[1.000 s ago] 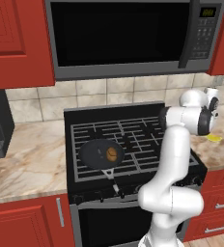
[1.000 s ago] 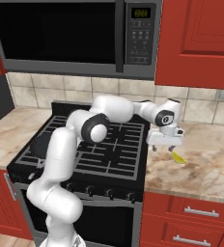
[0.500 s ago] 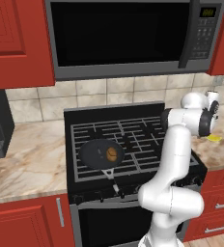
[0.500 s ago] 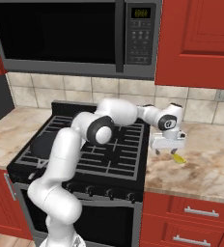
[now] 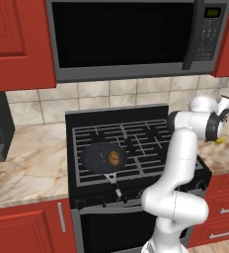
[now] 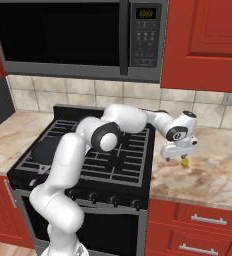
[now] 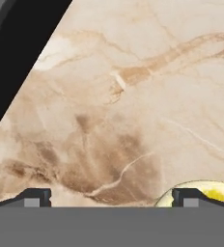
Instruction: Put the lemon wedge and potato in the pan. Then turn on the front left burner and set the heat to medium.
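Marble counter (image 6: 213, 175) beside black stovetop (image 6: 113, 160)

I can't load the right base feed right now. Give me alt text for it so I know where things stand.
The white arm reaches right across the stove, its open end effector poised just above the lemon wedge on the marble counter beside the stove. The dark pan sits on the front left burner, under the microwave and red cabinets.

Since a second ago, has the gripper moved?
Yes. The gripper has dropped toward the lemon wedge on the marble counter, jaws open.
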Robot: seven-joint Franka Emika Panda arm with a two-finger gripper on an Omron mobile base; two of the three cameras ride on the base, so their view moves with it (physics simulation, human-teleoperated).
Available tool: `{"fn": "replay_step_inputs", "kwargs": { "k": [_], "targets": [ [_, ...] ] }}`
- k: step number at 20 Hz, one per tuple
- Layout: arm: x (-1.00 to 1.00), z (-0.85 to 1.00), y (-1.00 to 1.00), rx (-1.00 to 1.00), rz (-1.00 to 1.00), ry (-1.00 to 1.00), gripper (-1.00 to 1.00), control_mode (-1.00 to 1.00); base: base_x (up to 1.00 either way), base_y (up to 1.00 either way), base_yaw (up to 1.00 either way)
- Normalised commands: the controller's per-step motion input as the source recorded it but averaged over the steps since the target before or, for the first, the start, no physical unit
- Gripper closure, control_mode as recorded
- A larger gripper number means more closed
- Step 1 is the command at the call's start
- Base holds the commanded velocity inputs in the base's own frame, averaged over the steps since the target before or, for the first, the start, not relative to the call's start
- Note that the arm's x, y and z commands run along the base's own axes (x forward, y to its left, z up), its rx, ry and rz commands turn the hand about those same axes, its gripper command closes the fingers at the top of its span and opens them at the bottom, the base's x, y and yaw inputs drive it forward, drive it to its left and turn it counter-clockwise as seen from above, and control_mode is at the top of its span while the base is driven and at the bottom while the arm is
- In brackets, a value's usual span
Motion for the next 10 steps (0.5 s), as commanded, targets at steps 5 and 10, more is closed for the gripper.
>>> {"fn": "replay_step_inputs", "kwargs": {
  "k": [5, 10],
  "targets": [
    [-0.23, 0.27, -0.01, 0.0, 0.05, -0.08, -1.0, -1.0, 0.0, 0.0, 0.0],
    [-0.3, 0.04, 0.0, 0.0, 0.01, 0.02, -1.0, -1.0, 0.0, 0.0, 0.0]
  ]
}}
